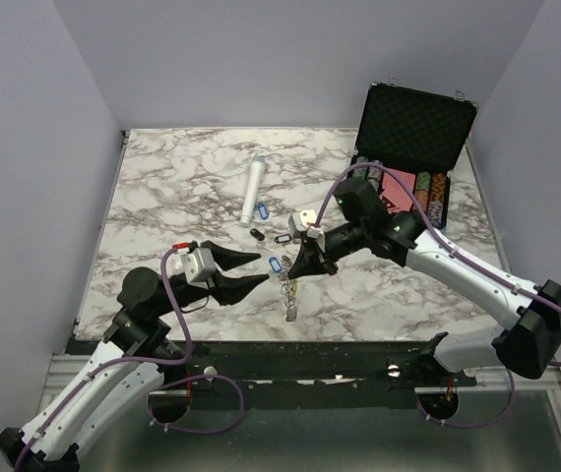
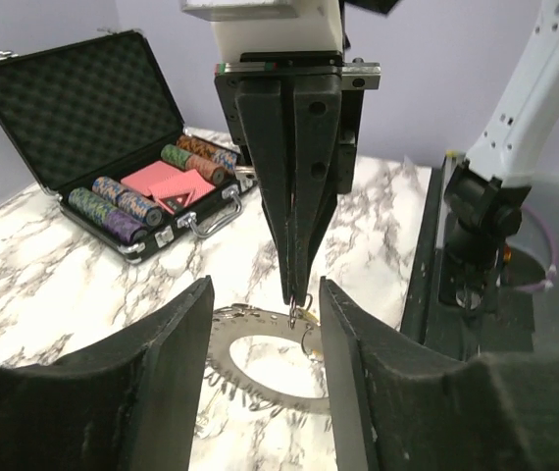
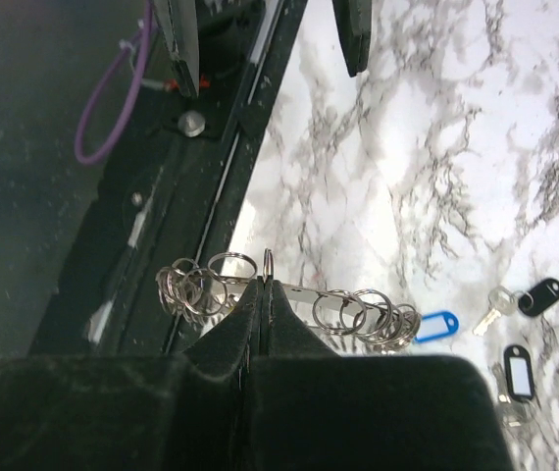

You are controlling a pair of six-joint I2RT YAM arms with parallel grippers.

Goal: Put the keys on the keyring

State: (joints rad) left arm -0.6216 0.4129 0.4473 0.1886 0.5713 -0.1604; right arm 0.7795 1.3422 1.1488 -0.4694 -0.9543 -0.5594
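The keyring [image 2: 250, 322] hangs in the air in front of my left gripper's open fingers [image 2: 177, 373], a toothed silvery ring with a hollow centre. My left gripper [image 2: 265, 287] holds nothing. My right gripper [image 2: 294, 294] comes down from above, shut on a small split ring [image 3: 268, 263] at the keyring's [image 3: 304, 292] far rim. In the top view the left gripper [image 1: 257, 269] and right gripper [image 1: 295, 276] are still a little apart. A blue-tagged key [image 1: 275, 265] lies just beside them, and two black-tagged keys [image 1: 257, 234] [image 1: 282, 238] lie farther back.
A white cylinder [image 1: 253, 190] lies mid-table behind the keys. An open black case [image 1: 413, 147] with striped poker chips and red cards stands at the back right. The table's near edge and the dark mounting rail [image 3: 162, 196] run in front of the keyring.
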